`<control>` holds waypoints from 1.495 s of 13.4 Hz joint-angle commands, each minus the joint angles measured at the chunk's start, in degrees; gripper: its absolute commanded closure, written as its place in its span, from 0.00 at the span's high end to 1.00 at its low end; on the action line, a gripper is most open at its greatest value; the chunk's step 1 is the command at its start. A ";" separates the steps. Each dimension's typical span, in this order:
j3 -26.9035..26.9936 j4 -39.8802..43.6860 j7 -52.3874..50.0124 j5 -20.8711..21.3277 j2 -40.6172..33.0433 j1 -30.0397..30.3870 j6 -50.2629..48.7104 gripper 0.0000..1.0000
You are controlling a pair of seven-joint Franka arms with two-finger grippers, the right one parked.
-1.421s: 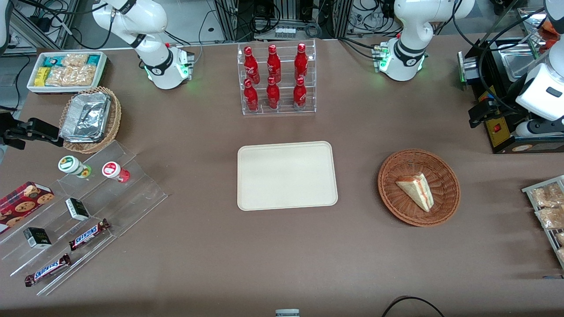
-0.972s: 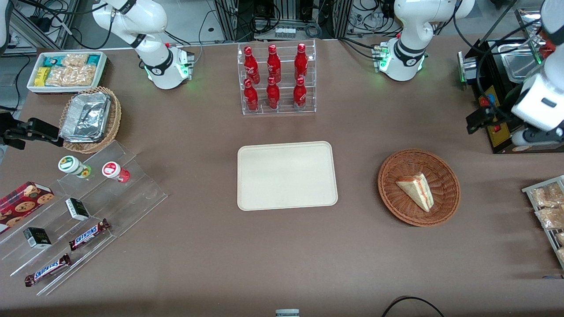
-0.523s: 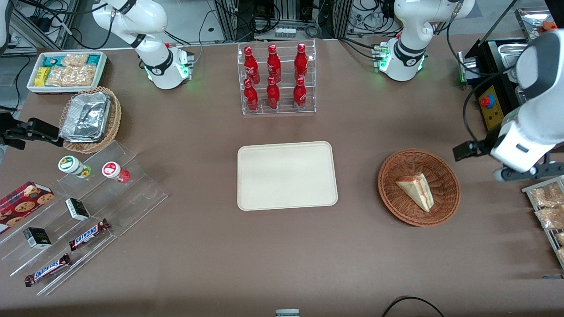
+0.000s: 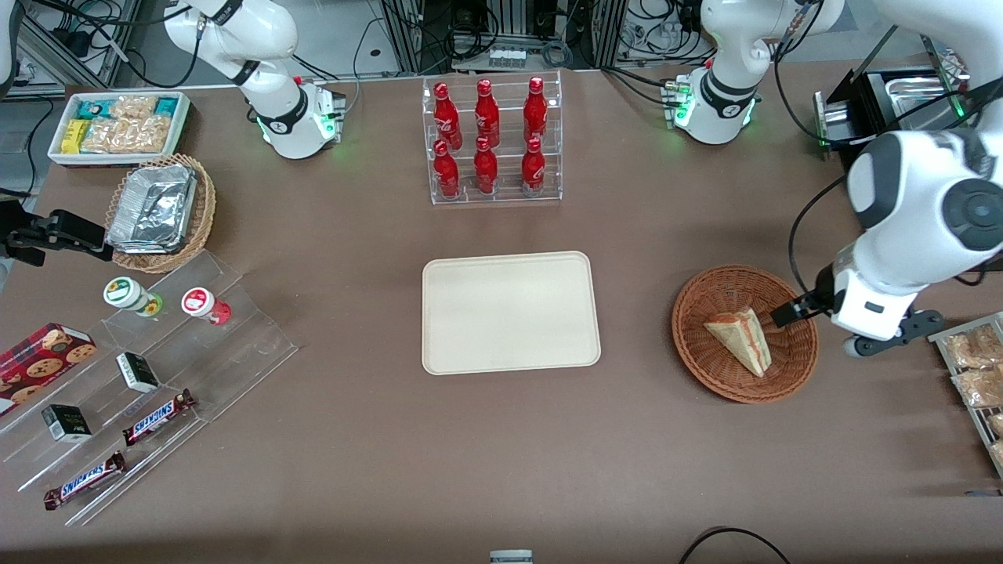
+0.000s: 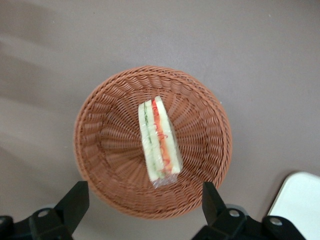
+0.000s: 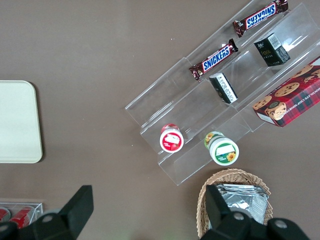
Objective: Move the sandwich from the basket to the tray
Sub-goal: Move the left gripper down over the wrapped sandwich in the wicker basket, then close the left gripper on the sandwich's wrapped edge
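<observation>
The sandwich (image 4: 740,338), a pale bread wedge with red-orange and green filling, lies in the reddish-brown wicker basket (image 4: 705,368). The cream tray (image 4: 509,313) lies flat at the table's middle, beside the basket toward the parked arm's end, with nothing on it. My left gripper (image 4: 893,333) hangs above the basket's rim on the working arm's end, open and empty. In the left wrist view the sandwich (image 5: 159,142) lies in the basket (image 5: 100,150), the open gripper (image 5: 145,202) hovers high over the rim, its fingers (image 5: 75,200) wide apart, and a tray corner (image 5: 300,200) shows.
A clear rack of red bottles (image 4: 490,141) stands farther from the camera than the tray. A wire rack of snack packets (image 4: 975,376) lies at the working arm's end. A tan basket of foil trays (image 4: 161,211) and a clear stepped snack display (image 4: 141,376) are toward the parked arm's end.
My left arm has swung from beside the black box at the table's end toward the camera and down, bringing the gripper over the basket's rim. Sandwich, basket and tray have not moved.
</observation>
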 commanded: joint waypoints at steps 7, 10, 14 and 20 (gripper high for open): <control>0.21 -10.88 -10.49 -0.62 2.22 -2.09 15.02 1.00; 0.21 -14.74 -10.49 -0.62 2.49 -2.09 19.93 1.00; 0.21 -17.21 -10.49 -0.62 3.63 -2.09 23.45 1.00; 0.29 -16.95 -10.58 -0.62 6.00 -2.09 26.09 0.72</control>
